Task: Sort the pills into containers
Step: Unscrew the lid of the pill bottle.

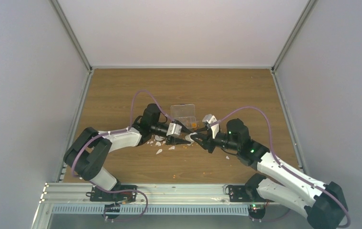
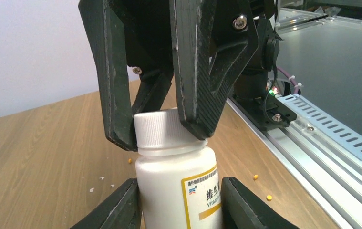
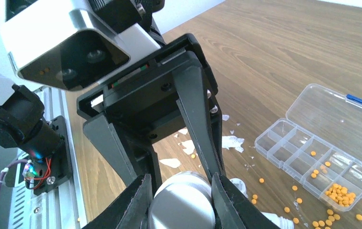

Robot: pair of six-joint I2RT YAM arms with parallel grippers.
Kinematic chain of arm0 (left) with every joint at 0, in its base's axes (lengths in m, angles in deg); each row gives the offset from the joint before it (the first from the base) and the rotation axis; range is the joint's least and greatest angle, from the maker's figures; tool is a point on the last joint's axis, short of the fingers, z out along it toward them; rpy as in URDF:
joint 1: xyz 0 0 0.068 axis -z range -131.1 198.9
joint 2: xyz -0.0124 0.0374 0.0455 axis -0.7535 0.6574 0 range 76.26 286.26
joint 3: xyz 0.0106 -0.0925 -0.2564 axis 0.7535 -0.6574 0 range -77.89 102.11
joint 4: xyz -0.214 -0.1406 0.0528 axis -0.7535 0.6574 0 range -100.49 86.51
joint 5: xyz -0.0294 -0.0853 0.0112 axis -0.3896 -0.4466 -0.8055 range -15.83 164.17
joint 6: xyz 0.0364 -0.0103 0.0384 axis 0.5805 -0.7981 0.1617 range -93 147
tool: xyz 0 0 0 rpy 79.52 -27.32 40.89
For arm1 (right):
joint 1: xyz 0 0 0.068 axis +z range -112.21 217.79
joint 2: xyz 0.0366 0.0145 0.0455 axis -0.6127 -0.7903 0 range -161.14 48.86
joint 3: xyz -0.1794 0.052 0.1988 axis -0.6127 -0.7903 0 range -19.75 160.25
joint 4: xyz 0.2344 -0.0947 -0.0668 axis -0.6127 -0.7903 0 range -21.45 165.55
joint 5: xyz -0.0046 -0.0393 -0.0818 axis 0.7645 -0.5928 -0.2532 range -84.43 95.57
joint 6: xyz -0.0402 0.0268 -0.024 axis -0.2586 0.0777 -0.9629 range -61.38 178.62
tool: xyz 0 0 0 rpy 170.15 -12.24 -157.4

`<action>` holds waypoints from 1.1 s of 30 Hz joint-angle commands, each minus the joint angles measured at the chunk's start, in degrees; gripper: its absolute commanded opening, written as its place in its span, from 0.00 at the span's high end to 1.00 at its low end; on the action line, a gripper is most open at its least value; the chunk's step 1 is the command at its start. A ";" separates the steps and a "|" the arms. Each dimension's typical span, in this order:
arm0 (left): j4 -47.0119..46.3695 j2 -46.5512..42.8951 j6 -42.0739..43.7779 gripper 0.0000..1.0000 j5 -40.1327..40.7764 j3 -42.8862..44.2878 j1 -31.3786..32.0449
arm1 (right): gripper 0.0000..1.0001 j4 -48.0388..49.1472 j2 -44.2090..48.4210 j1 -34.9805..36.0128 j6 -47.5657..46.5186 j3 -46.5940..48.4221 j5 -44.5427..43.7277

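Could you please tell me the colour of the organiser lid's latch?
Blue latch, best in right wrist view.

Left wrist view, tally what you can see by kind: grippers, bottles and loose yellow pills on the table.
Grippers: 2, the left gripper and the right gripper
White vitamin bottle: 1
Loose yellow pills: 3
Total: 6

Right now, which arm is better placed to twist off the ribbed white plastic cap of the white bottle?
The right. The right end effector pinches the ribbed white plastic cap from both sides; the left end effector flanks the white plastic bottle below, likely better for steadying it.
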 commanded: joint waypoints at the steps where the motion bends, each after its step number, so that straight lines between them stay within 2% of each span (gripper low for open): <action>1: -6.80 -0.58 -2.07 0.01 3.00 -2.10 0.60 | 0.66 6.93 1.15 1.13 1.12 2.55 2.33; 11: -13.27 0.14 -6.70 0.01 8.34 -3.10 1.29 | 0.65 6.75 0.63 1.12 0.90 3.63 2.37; 33: -15.00 -5.93 -6.97 0.06 5.64 -6.64 1.29 | 0.64 6.23 -1.60 1.13 0.96 3.55 1.44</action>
